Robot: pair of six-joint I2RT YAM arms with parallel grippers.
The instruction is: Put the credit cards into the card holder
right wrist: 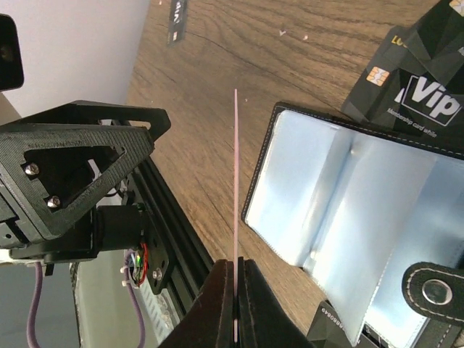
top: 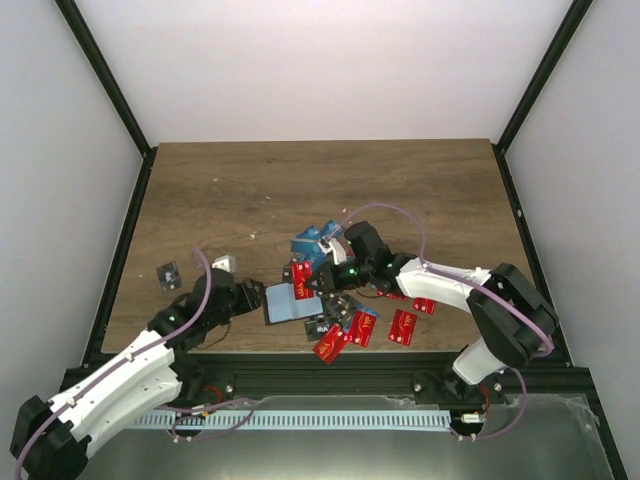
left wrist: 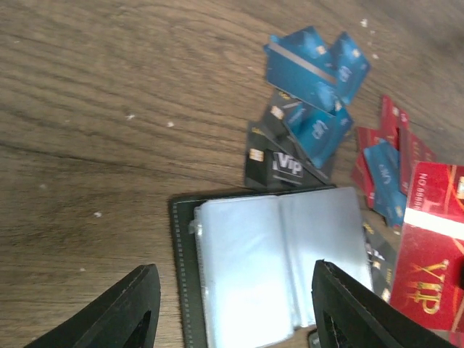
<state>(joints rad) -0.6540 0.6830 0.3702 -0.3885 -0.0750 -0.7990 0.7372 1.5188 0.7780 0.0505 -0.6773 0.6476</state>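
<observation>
Right gripper (right wrist: 235,274) pinching one card; left gripper (left wrist: 233,279) spread over the open card holder

Right fingers (right wrist: 217,304) pressed together on a thin card (right wrist: 235,181), seen edge-on, face colour not readable. The card stands just beside the stitched edge of the card holder (right wrist: 341,210), on the side away from the left gripper. Holder lies opened on the wooden table (top: 300,190), clear sleeves up, clasp tab (right wrist: 433,291) at one corner. Left fingers (left wrist: 130,308) wide apart at the holder's outer edge, one to either side; contact cannot be told. Loose credit cards (top: 360,328) heaped against the holder's far and right sides: blue cards (left wrist: 312,69) furthest, a black VIP card (left wrist: 279,165) touching the holder's edge, red cards (left wrist: 431,268) to the right. One black card (top: 168,273) lies well apart on the left
</observation>
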